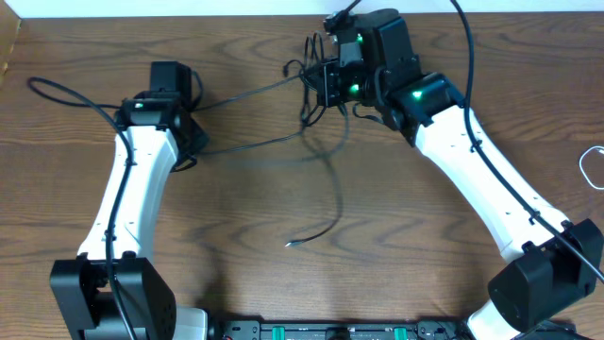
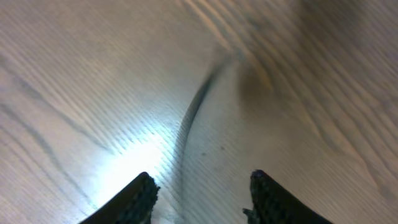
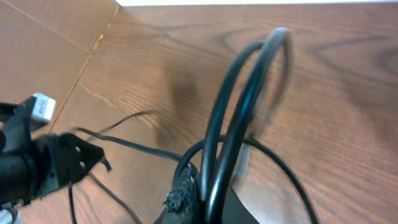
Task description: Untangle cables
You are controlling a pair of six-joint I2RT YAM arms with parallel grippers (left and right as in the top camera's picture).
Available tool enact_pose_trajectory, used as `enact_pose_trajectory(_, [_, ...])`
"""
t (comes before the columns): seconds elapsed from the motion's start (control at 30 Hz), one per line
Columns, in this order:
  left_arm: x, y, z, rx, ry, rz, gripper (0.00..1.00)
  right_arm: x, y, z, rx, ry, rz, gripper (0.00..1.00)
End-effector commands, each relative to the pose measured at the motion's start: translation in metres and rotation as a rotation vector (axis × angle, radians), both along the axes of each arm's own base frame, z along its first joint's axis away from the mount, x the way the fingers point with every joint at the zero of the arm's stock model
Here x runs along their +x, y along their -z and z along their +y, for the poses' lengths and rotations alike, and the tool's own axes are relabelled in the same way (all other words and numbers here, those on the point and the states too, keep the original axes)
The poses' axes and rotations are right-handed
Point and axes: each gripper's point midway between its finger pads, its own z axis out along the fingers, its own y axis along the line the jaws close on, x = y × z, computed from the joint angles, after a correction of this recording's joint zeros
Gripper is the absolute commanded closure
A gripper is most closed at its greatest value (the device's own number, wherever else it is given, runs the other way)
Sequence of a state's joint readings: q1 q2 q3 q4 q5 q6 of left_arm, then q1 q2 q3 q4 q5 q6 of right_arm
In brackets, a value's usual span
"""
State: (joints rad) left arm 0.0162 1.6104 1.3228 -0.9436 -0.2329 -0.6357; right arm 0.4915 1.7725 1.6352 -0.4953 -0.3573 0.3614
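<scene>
— Where's the mess sitting?

— Far side of the table (image 1: pixel 236 212), right up against the right gripper (image 3: pixel 191 200). The black cables (image 1: pixel 253 91) bunch into a knot (image 1: pixel 316 83) there. Two lines run off toward the left arm, and a loose end (image 1: pixel 289 244) trails down to the middle of the table. There's a white cable (image 1: pixel 590 168) too, well apart at the right edge.

— Is the right one holding anything?

— Yes, it's clamped tight on the bundle. On its own camera, loops (image 3: pixel 239 106) stand up out of the fingertips.

— And the left?

— The left gripper (image 2: pixel 202 194) has its jaws apart, well above the wood. One blurred strand (image 2: pixel 189 124) runs between the fingers (image 2: pixel 138 198). I can't see them pinching it.

— How do you reckon this stuff behaves?

— Light and floppy, I'd say. Those loops hold a bit of spring, so it isn't string, but it'll sag and drag wherever it's led. Smooth jacket and very thin against those pads, so it could slip out of a loose pinch.

— Where would you grab?

— On a plain stretch of cord just beside the knot, square across the pads. I'd keep off the little plugs, which look like the delicate part. The free end looks the easiest to feed back through. Hauling on both lines at once would likely cinch the knot tighter.
</scene>
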Motion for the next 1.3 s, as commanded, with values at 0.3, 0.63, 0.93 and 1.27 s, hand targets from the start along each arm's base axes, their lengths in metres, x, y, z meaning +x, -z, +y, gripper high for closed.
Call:
enact_pose_trajectory(0.3, [-0.009, 0.0, 0.029, 0.035, -0.092, 0.019, 0.67, 0.021, 0.011, -0.058, -0.062, 0.095, 0.033, 0.99])
enact_pose_trajectory(0.63, [-0.009, 0.0, 0.029, 0.035, -0.091, 0.02, 0.67, 0.024, 0.057, -0.168, -0.43, 0.413, 0.141, 0.99])
enact_pose_trajectory(0.93, [-0.009, 0.0, 0.029, 0.034, -0.093, 0.019, 0.67, -0.007, 0.072, -0.3, -0.787, 0.726, 0.291, 0.99])
enact_pose_trajectory(1.27, [-0.01, 0.0, 0.029, 0.033, -0.098, 0.023, 0.67, -0.015, 0.076, -0.349, -0.757, 0.816, 0.372, 0.81])
